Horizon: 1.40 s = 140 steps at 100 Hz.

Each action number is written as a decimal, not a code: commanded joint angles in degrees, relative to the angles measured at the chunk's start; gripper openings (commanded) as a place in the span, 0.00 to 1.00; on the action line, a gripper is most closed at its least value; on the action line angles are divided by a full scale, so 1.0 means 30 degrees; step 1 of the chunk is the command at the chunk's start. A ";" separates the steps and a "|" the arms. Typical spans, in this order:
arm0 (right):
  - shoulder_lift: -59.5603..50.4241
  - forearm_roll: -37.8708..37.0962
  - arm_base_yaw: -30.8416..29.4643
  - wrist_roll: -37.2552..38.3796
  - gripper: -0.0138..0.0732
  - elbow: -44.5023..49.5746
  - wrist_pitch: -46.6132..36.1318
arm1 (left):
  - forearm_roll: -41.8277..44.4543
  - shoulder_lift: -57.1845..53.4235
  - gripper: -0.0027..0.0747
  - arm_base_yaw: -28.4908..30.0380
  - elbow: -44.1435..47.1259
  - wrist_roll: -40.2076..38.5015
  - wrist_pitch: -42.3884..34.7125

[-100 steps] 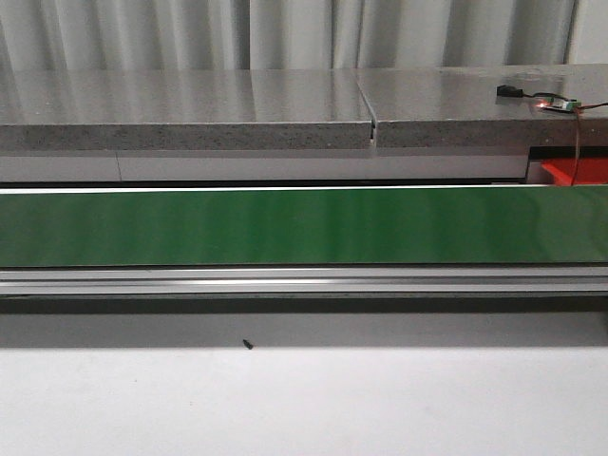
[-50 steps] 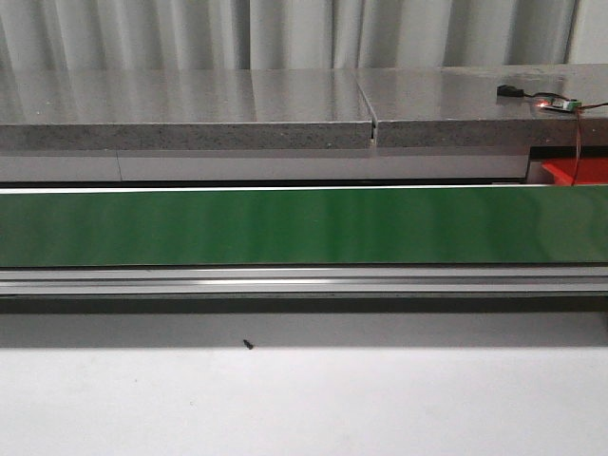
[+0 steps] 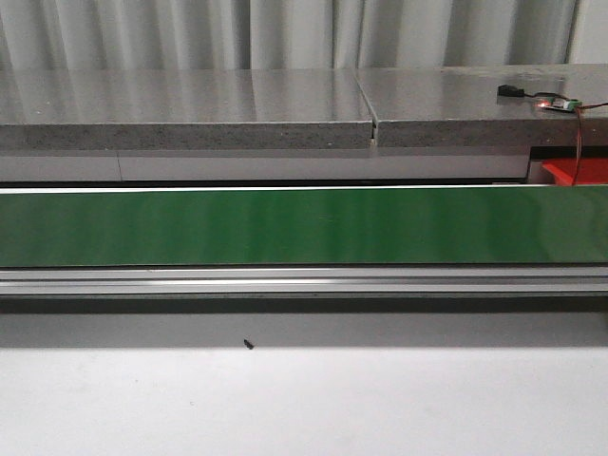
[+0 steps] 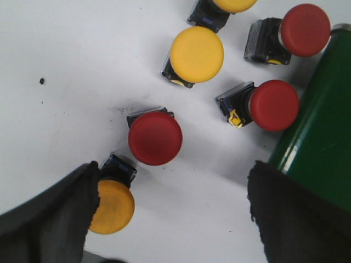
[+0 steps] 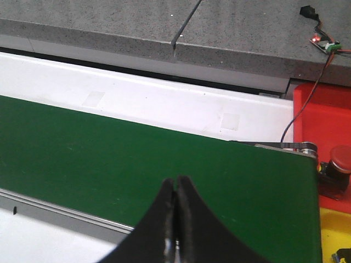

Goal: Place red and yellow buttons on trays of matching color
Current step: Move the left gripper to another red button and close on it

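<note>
In the left wrist view several red and yellow buttons lie on the white table. A red button point(image 4: 155, 138) lies just beyond my open left gripper point(image 4: 174, 205), and a yellow button point(image 4: 112, 205) lies below its one finger. Further off are two yellow buttons point(image 4: 196, 54) and two red buttons point(image 4: 273, 105) point(image 4: 304, 30). My right gripper point(image 5: 176, 189) is shut and empty above the green belt point(image 5: 109, 159). The red tray point(image 5: 323, 120) holds one red button point(image 5: 340, 159); the yellow tray point(image 5: 334, 230) sits beside it. Neither gripper shows in the front view.
The green conveyor belt point(image 3: 304, 226) runs across the front view behind an aluminium rail point(image 3: 304, 280). A grey stone ledge point(image 3: 190, 114) stands behind it, with a small circuit board point(image 3: 556, 103) and wire. The belt's end point(image 4: 321, 142) lies beside the buttons.
</note>
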 commanded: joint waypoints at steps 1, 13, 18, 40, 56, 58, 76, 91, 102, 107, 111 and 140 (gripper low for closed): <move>-0.0077 0.0372 0.0000 -0.0124 0.08 -0.0476 -0.1070 | -0.0450 -0.0042 0.71 -0.0288 -0.0978 0.0675 0.0241; -0.0077 0.0372 0.0000 -0.0124 0.08 -0.0476 -0.1070 | 0.0000 0.0670 0.71 -0.0635 -0.0978 0.2007 0.0228; -0.0077 0.0372 0.0000 -0.0124 0.08 -0.0476 -0.1070 | 0.0181 0.0775 0.71 -0.0691 -0.1026 0.2056 0.0025; -0.0078 0.0389 0.0000 -0.0124 0.08 -0.0476 -0.1070 | 0.0699 0.1376 0.71 -0.0691 -0.1026 0.2415 -0.1259; -0.0078 0.0480 0.0000 -0.0124 0.08 -0.0476 -0.1070 | 0.0799 0.1535 0.71 -0.0691 -0.1026 0.2429 -0.2179; -0.0078 0.0551 0.0000 -0.0124 0.08 -0.0476 -0.1070 | 0.0691 0.1580 0.71 -0.0691 -0.1026 0.2429 -0.2223; -0.0078 0.0819 0.0000 -0.0124 0.08 -0.0476 -0.1070 | 0.0287 0.2213 0.71 -0.0908 -0.1026 0.2460 -0.2132; -0.0078 0.0819 0.0000 -0.0124 0.08 -0.0476 -0.1070 | 0.0322 0.2801 0.68 -0.1126 -0.1026 0.2870 -0.1382; -0.0078 0.0819 0.0000 -0.0124 0.08 -0.0476 -0.1070 | 0.0322 0.3108 0.67 -0.1126 -0.1026 0.2947 -0.1386; -0.0078 0.0819 0.0000 -0.0124 0.08 -0.0476 -0.1070 | 0.0322 0.3155 0.67 -0.1126 -0.0937 0.2976 -0.1553; -0.0078 0.0819 0.0000 -0.0124 0.08 -0.0476 -0.1070 | 0.0360 0.3155 0.67 -0.1126 -0.0937 0.3021 -0.1654; -0.0078 0.0819 0.0000 -0.0124 0.08 -0.0476 -0.1070 | 0.0496 0.3155 0.31 -0.1126 -0.0937 0.3021 -0.1720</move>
